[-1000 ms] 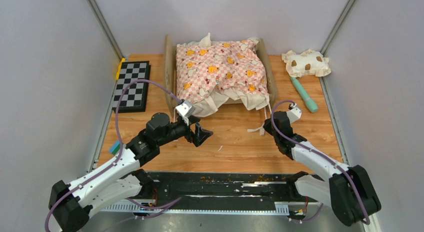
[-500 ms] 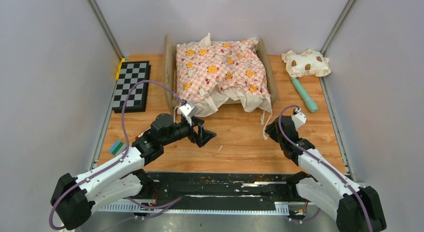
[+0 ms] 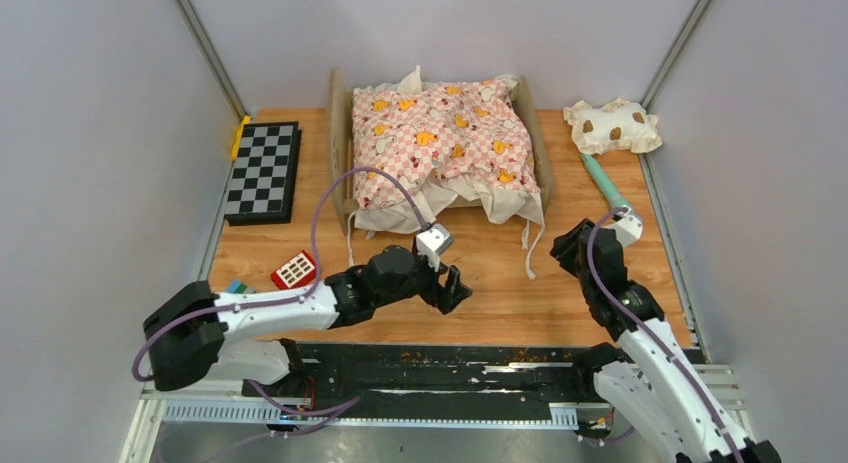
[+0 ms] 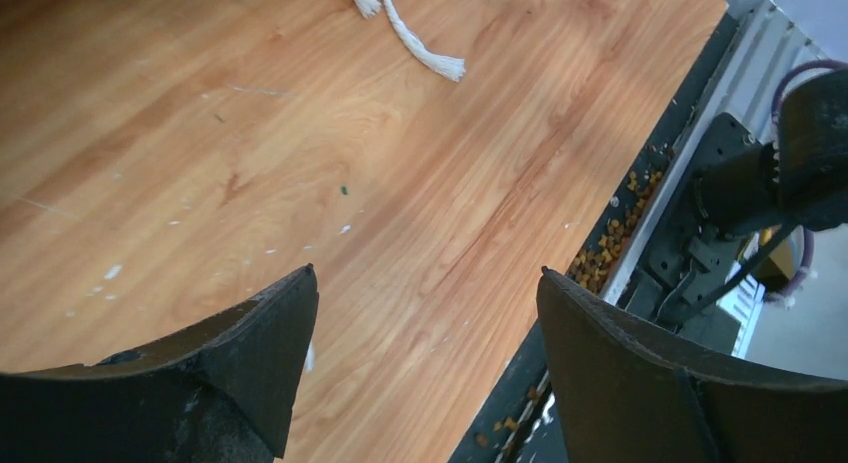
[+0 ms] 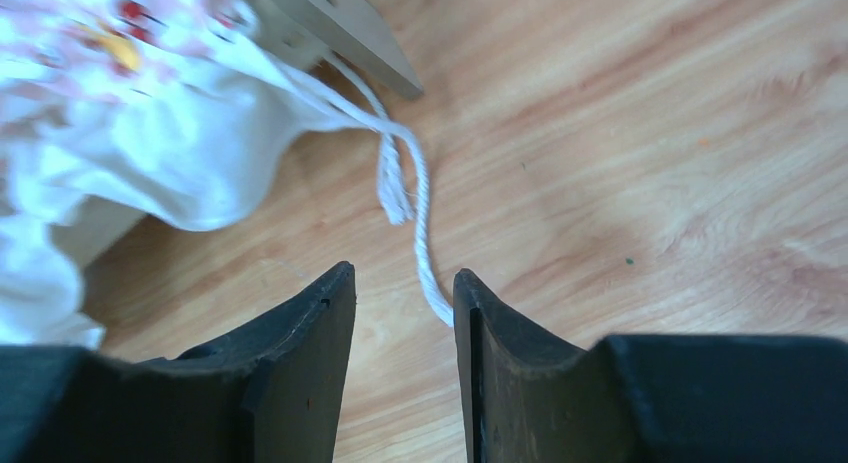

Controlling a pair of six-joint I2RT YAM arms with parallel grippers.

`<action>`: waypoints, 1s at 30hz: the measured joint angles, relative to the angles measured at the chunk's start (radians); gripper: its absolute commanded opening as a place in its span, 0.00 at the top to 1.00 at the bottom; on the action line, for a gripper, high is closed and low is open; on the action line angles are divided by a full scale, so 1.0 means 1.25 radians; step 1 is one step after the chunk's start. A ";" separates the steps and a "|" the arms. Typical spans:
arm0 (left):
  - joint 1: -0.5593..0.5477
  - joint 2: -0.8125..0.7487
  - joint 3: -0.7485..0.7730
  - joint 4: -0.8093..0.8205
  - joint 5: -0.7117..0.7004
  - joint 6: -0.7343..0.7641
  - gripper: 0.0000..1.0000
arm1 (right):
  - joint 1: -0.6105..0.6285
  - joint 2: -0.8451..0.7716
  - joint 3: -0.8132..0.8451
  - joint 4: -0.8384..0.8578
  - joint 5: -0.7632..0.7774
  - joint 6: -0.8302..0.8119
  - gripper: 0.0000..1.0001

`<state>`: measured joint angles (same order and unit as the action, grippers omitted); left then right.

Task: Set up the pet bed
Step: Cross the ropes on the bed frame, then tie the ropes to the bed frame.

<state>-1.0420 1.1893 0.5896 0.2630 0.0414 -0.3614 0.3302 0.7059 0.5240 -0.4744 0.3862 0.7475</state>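
Cushion (image 3: 440, 148), ruffled, on wooden pet bed (image 3: 338, 148)

Top external: high, behind arm bases, looks down and forward over whole table (image 3: 480, 258) to far wall.
Left wrist: close above table, faces right; near-edge rail (image 4: 765, 43) in shot.
Right wrist: close, faces left.
Shared with top: pet bed (image 5: 335, 18) near-right corner, cord (image 5: 420, 213).

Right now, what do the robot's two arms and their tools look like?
The left arm and right arm have white shells with black joints, and a thin purple cable loops along each. Each ends in a black tool. The left tool and right tool have two dark, curved, wedge-shaped fingers with rough edges.
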 measured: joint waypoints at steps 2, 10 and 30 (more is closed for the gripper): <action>-0.039 0.069 0.027 0.023 -0.063 -0.048 0.20 | 0.000 -0.056 0.029 -0.027 0.005 -0.020 0.59; -0.105 0.414 0.249 0.088 -0.240 -0.159 0.27 | -0.002 -0.176 0.123 -0.124 0.013 -0.082 0.59; -0.095 0.823 0.730 -0.051 -0.439 -0.228 0.39 | -0.004 -0.300 0.168 -0.268 0.010 -0.120 0.58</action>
<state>-1.1603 2.2181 1.5024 0.1989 -0.5072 -0.6468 0.3256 0.3305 0.7345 -0.8093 0.3985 0.5980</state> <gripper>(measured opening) 0.604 0.415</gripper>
